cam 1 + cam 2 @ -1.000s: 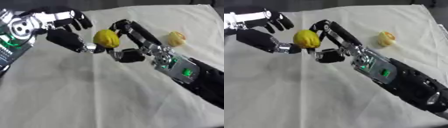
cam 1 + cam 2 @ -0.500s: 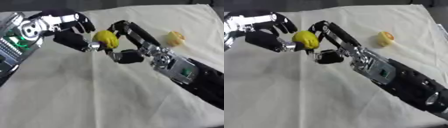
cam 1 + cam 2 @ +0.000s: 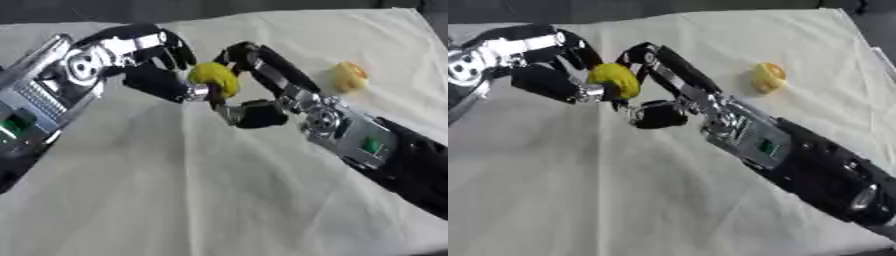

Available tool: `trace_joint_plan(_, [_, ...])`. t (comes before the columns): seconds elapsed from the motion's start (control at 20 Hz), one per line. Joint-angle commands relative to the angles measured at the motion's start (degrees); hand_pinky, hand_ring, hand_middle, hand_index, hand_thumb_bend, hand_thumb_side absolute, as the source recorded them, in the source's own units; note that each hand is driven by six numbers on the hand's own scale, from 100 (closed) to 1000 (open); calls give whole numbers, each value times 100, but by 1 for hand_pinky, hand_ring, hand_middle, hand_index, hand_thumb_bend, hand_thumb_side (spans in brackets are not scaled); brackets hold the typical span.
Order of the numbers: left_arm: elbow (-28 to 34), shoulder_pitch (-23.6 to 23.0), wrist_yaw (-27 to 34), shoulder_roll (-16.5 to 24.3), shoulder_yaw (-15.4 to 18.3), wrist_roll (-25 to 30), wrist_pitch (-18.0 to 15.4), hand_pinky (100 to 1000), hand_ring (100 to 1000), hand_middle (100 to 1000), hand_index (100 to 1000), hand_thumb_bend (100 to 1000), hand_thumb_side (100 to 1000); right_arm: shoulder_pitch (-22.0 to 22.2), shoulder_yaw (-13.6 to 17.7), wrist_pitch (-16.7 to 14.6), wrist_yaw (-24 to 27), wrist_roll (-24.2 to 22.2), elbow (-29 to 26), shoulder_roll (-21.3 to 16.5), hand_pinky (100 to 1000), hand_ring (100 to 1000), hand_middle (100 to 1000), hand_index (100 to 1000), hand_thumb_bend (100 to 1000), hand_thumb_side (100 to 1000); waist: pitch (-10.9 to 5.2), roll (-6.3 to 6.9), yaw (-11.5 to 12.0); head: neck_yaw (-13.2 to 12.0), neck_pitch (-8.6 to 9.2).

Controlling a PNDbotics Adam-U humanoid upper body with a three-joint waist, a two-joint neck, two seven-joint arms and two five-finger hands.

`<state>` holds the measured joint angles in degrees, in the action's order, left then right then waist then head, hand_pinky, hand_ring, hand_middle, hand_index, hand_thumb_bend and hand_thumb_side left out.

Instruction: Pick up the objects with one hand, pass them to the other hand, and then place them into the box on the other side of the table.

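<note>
Left hand [image 3: 153, 75] and right hand [image 3: 262, 95] meet, fingers curled together.

A robot test bench, likely a lab: a table draped in a creased off-white cloth [image 3: 219, 200], dark floor [image 3: 623, 5] past its far edge.

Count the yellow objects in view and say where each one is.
2. One yellow object is held between the left hand and right hand; the other lies on the cloth farther right.
</note>
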<state>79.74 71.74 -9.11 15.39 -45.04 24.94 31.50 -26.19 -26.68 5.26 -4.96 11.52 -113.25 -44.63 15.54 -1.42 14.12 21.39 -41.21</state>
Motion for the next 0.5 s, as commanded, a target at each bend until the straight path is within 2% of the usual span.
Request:
trace_joint_plan(0.05, [-119,47,28,-2,14,3,-3,743,713,534,625,100,100,-89,62,-78,-43,23,-135,-60,577,774,507,616,100,100,-55,86,-20,10,44])
trace_joint_plan(0.15, [-147,36,70,-11,29,-71,24,732,680,481,548,100,100,-74,62,-89,-73,22,-135,-58,586,778,515,627,126,100,-61,86,-31,10,42])
trace_joint_plan(0.35, [-167,24,154,-16,34,-281,114,707,641,472,547,106,100,-49,75,-60,-167,51,-135,-51,608,791,543,658,219,100,-71,81,-47,1,28])
trace_joint_plan(0.5, [-175,24,210,-9,30,-392,196,697,605,445,534,149,100,-32,78,-3,-243,93,-135,-51,619,802,566,681,314,100,-80,79,-43,-12,23])
